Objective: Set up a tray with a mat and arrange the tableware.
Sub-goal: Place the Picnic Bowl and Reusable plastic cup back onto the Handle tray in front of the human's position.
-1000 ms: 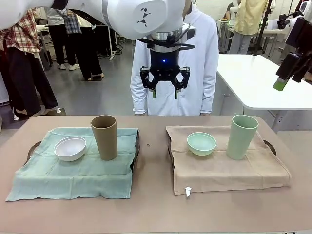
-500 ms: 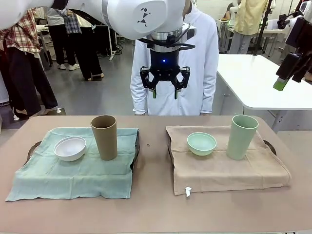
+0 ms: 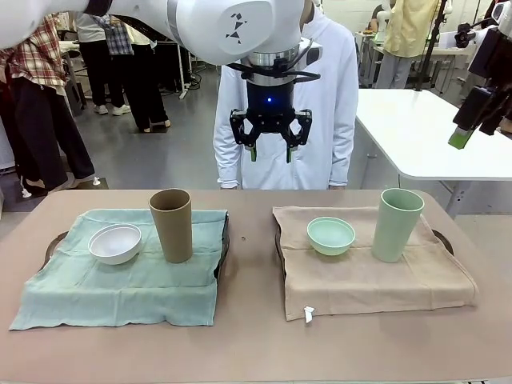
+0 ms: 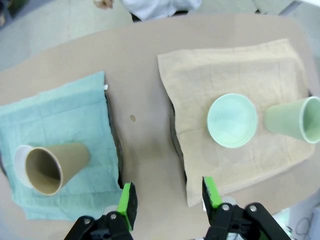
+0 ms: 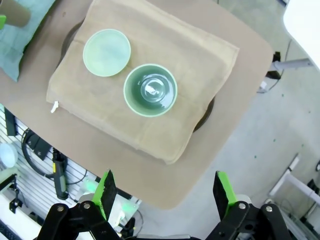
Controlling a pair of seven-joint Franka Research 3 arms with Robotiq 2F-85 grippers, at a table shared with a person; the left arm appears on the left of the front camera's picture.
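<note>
On the left, a white bowl point(image 3: 115, 242) and a tan-brown cup point(image 3: 171, 225) stand on a green mat point(image 3: 120, 280) laid over a dark tray point(image 3: 223, 240). On the right, a mint bowl point(image 3: 331, 235) and a mint cup point(image 3: 398, 225) stand on a tan mat point(image 3: 368, 276) over another tray point(image 3: 278, 240). My left gripper point(image 3: 270, 149) hangs high above the table's middle, open and empty. From the left wrist I look down on the tan-brown cup point(image 4: 55, 165) and mint bowl point(image 4: 232, 120). My right gripper point(image 5: 164, 192) is open high over the mint cup point(image 5: 150, 90).
A person in a white top point(image 3: 332, 104) stands at the far edge of the table, behind my left gripper. A strip of bare tabletop point(image 3: 250, 272) runs between the two trays. A white table point(image 3: 424, 132) stands at the back right.
</note>
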